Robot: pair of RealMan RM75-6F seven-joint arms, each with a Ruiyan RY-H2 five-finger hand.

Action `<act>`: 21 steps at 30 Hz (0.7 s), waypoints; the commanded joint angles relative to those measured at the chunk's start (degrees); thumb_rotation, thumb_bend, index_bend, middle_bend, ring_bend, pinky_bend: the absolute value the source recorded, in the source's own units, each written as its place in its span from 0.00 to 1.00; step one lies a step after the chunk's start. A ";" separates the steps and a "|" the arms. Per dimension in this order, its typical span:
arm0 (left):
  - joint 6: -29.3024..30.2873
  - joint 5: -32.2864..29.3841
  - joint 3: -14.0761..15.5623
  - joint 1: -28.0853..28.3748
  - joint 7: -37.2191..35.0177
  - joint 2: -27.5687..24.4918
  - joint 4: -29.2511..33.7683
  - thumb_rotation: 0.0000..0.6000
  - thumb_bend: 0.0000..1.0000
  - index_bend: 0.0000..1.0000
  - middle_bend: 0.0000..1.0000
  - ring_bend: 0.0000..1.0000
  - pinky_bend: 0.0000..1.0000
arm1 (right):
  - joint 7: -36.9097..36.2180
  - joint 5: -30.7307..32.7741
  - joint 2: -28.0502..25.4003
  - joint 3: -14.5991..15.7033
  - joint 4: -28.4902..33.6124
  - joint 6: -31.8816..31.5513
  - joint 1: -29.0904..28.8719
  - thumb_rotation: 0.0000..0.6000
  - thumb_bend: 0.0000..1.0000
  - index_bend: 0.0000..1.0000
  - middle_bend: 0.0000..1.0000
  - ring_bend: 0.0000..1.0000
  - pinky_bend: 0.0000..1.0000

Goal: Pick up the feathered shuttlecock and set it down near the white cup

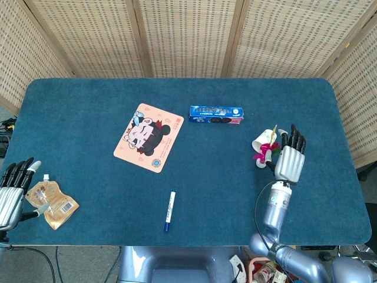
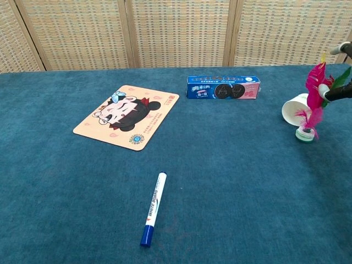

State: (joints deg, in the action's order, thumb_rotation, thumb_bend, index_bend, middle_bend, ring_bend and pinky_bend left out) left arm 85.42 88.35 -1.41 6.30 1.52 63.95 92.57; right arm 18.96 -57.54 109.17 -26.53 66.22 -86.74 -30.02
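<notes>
The feathered shuttlecock (image 1: 263, 155) (image 2: 313, 102) has pink feathers and a pale green base. It stands upright with its base on the blue cloth. The white cup (image 1: 262, 140) (image 2: 293, 108) lies on its side directly beside it, mouth toward the camera in the chest view. My right hand (image 1: 290, 159) (image 2: 338, 88) is just right of the shuttlecock and is open, holding nothing. My left hand (image 1: 12, 191) rests at the table's near left edge, fingers apart, holding nothing.
A blue biscuit box (image 1: 216, 114) (image 2: 223, 87) lies behind the cup. A cartoon mat (image 1: 148, 137) (image 2: 126, 116) is left of centre. A blue-capped marker (image 1: 169, 210) (image 2: 153, 208) lies near the front. An orange spouted pouch (image 1: 52, 203) sits by my left hand.
</notes>
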 commanded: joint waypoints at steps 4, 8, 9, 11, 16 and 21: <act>0.17 0.10 -0.02 -0.07 -0.13 -0.08 0.05 1.00 0.17 0.00 0.00 0.00 0.00 | -1.07 -2.12 -1.03 0.73 2.52 -2.09 1.42 1.00 0.36 0.07 0.00 0.00 0.00; 0.37 0.01 -0.12 -0.17 -0.38 -0.15 -0.01 1.00 0.17 0.00 0.00 0.00 0.00 | -2.75 -5.59 -2.67 2.20 6.07 -4.87 3.09 1.00 0.32 0.06 0.00 0.00 0.00; 0.37 -0.08 -0.16 -0.19 -0.51 -0.19 -0.06 1.00 0.17 0.00 0.00 0.00 0.00 | -3.09 -6.84 -3.45 2.80 7.32 -5.95 3.76 1.00 0.31 0.05 0.00 0.00 0.00; 0.60 -0.32 -0.43 -0.23 -0.98 -0.15 -0.36 1.00 0.17 0.00 0.00 0.00 0.00 | -3.99 -10.99 -7.95 6.23 13.13 -8.25 6.84 1.00 0.29 0.02 0.00 0.00 0.00; 0.26 -0.58 -0.50 -0.12 -1.01 -0.02 -1.04 1.00 0.17 0.00 0.00 0.00 0.00 | -4.39 -14.21 -15.07 10.41 20.18 -7.62 10.35 1.00 0.19 0.00 0.00 0.00 0.00; 0.06 -1.05 -0.71 -0.03 -0.34 0.40 -1.56 1.00 0.17 0.00 0.00 0.00 0.00 | -7.94 -19.27 -23.99 15.10 22.03 -6.88 14.06 1.00 0.18 0.00 0.00 0.00 0.00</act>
State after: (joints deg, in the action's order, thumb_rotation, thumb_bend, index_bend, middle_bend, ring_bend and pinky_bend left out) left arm 85.47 87.38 -2.07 6.25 1.07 64.27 91.08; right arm 13.04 -73.83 89.55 -14.50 86.97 -93.95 -18.57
